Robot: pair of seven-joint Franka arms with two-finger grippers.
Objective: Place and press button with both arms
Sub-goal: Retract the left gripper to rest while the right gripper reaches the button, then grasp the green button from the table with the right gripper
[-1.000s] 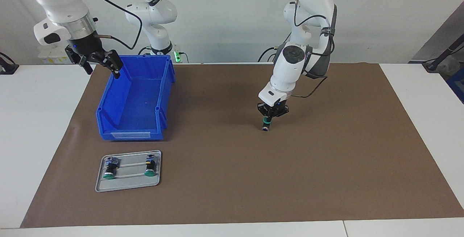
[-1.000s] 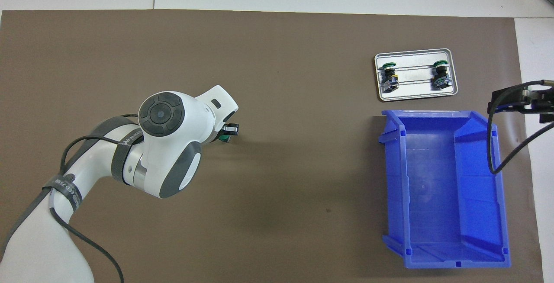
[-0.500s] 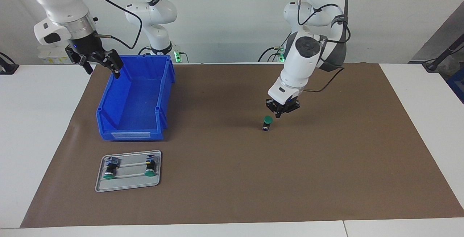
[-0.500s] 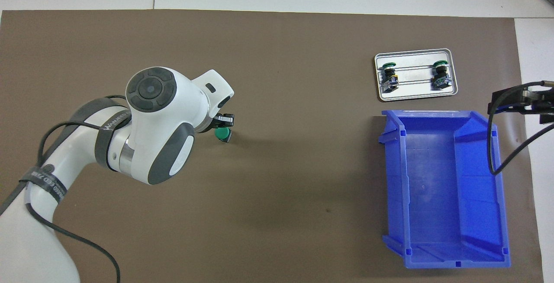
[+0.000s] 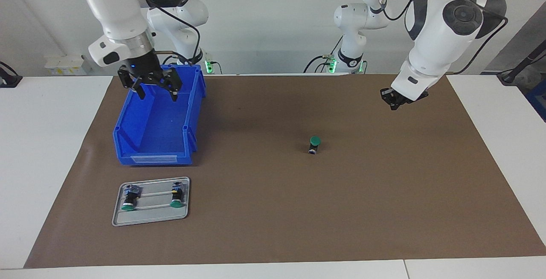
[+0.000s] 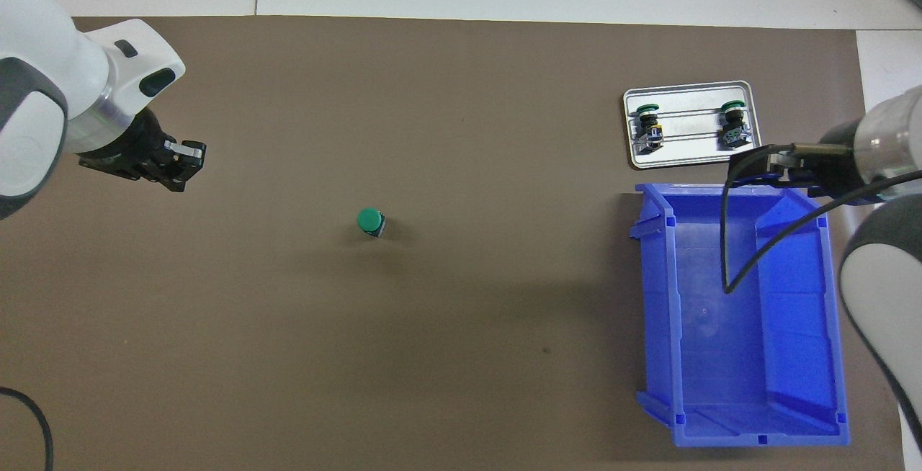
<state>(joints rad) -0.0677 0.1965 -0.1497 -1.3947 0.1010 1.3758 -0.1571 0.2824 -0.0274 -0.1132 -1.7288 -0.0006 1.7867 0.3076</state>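
Button upright on the brown mat near mid-table, green cap up, long axis vertical, touched by nothing. Left gripper raised over the mat toward the left arm's end, fingertips pressed together, holding nothing; button well apart from it, toward table centre. Right gripper spread wide, empty, over the blue bin at the right arm's end, farther off from the button. Tray with two more buttons just beside the bin, farther from the robots, both lying on their sides. Judged from this: placing done; press probably from straight above onto the cap; left gripper nearer and already closed, so likely better suited; off-centre push might tip the button
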